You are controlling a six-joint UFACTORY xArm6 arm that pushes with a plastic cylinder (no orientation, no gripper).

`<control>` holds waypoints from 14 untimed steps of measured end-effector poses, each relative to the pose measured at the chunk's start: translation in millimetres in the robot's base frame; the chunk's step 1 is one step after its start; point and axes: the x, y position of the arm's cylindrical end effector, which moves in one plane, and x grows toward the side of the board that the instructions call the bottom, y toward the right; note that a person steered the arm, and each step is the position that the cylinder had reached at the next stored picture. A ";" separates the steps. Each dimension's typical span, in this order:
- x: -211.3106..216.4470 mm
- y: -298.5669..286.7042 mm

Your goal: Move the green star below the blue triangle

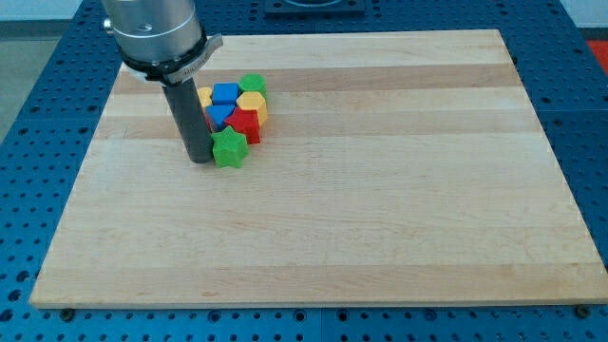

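Camera view: bright green star (229, 149), chunky, beside my tip (200, 160)

Wooden board (380, 190) on blue pegboard (47, 76); clustered: green cylinder (253, 85), yellow hexagon (252, 102), red block (247, 124), blue cube (225, 93).

A pale wooden board (380, 190) is seen lying on a blue perforated table (38, 85), evenly lit, from twelve to six o'clock.

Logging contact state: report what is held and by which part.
Nothing is held. My tip only stands against the green star on its view's-left side.
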 end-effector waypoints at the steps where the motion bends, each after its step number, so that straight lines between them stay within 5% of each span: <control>1: -0.8 -12.5; 3: 6.3 -23.6; 5: 85.0 49.1; 6: 55.0 118.0; 7: 42.9 121.4; 14: 9.6 50.6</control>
